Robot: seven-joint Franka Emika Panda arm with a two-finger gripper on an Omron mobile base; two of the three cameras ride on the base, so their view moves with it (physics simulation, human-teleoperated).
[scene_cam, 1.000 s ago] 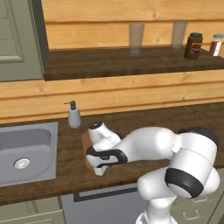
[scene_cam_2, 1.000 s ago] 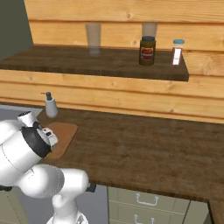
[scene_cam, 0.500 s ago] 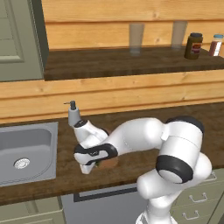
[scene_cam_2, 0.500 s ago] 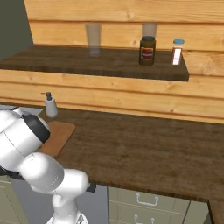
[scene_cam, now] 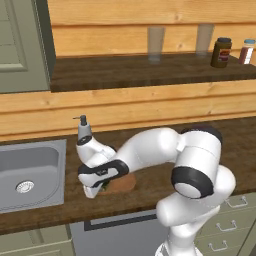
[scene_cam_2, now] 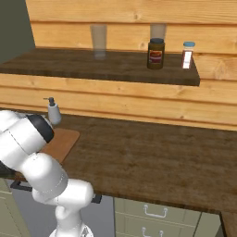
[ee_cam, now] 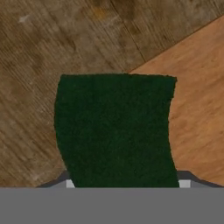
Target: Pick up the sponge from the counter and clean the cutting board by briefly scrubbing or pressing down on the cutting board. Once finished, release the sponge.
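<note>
The tool (scene_cam: 98, 189) is closed on the sponge (ee_cam: 114, 131), whose dark green face is seen pinched between the finger tips in the hand view. The sponge is held low at the left end of the cutting board (scene_cam: 121, 183), over the board's edge and the dark bench (scene_cam_2: 157, 157). A soap dispenser (scene_cam: 83, 131) stands just behind, and the grey sink (scene_cam: 31, 172) lies to the left.

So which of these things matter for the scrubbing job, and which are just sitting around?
Part of the job:
- sponge, held in the pincer
- cutting board
- counter

Just lying about:
- soap dispenser
- sink
- two glasses on the shelf
- brown jar
- small red-labelled bottle
</note>
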